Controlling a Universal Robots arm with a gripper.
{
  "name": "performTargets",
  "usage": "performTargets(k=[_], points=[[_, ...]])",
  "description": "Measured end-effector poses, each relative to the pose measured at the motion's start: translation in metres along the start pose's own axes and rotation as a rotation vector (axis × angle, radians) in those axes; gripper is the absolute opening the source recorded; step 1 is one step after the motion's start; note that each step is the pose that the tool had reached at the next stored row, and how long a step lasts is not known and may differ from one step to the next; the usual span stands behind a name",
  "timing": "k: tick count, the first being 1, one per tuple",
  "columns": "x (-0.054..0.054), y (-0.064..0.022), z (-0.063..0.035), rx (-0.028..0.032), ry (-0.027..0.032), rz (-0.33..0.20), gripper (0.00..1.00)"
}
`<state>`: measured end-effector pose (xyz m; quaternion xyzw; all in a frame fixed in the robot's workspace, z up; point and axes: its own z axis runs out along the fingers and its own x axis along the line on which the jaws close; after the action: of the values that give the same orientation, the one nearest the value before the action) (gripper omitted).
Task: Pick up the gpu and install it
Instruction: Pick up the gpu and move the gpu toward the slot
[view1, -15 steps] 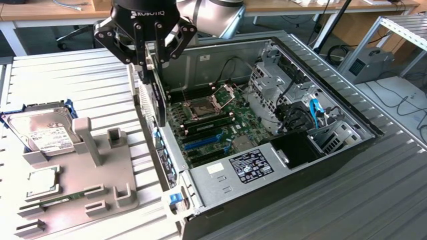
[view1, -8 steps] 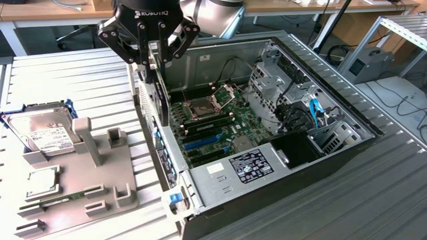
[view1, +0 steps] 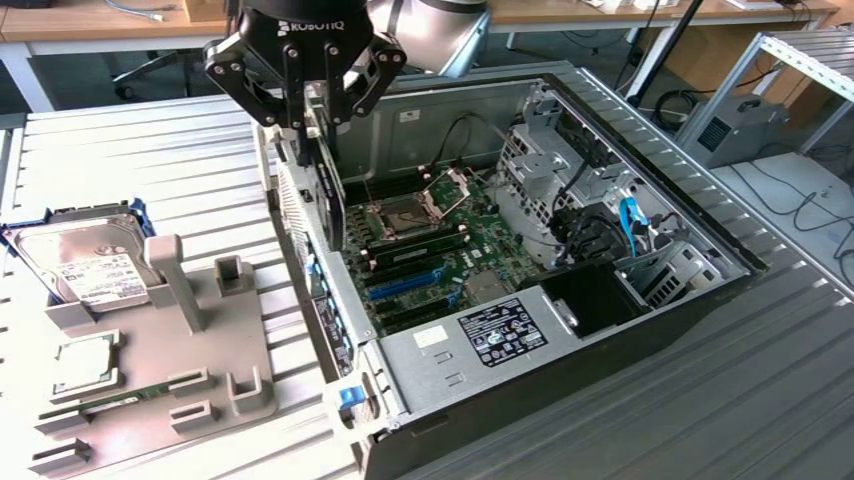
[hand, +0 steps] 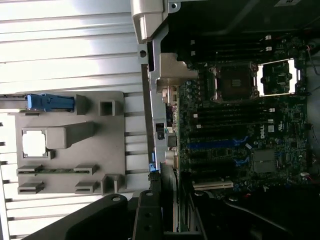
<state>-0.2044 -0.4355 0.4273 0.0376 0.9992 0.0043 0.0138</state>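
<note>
The gpu is clamped on edge between the fingers of the gripper and is held hanging down at the rear wall of the open computer case, on the exterior view's left side of the case and above the motherboard. It is not yet seated in the blue slot. A hard drive and a processor chip are seen resting on the grey holder tray beside the case.

ROBOTIQ is printed in white on the gripper, above the computer case; other labels are unreadable.
</note>
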Motion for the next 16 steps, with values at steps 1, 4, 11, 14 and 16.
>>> performTargets(k=[1, 4, 11, 14, 16], points=[[-0.001, 0.0001, 0.0, 0.0002, 0.0, 0.0, 0.26], [-0.003, 0.0003, 0.0001, 0.0005, 0.0, 0.0, 0.26], [-0.009, 0.0007, 0.0003, 0.0009, -0.0001, 0.0, 0.26], [-0.011, 0.0009, 0.0003, 0.0012, -0.0001, 0.0, 0.26], [-0.013, 0.001, 0.0004, 0.0013, -0.0001, 0.0, 0.26]])
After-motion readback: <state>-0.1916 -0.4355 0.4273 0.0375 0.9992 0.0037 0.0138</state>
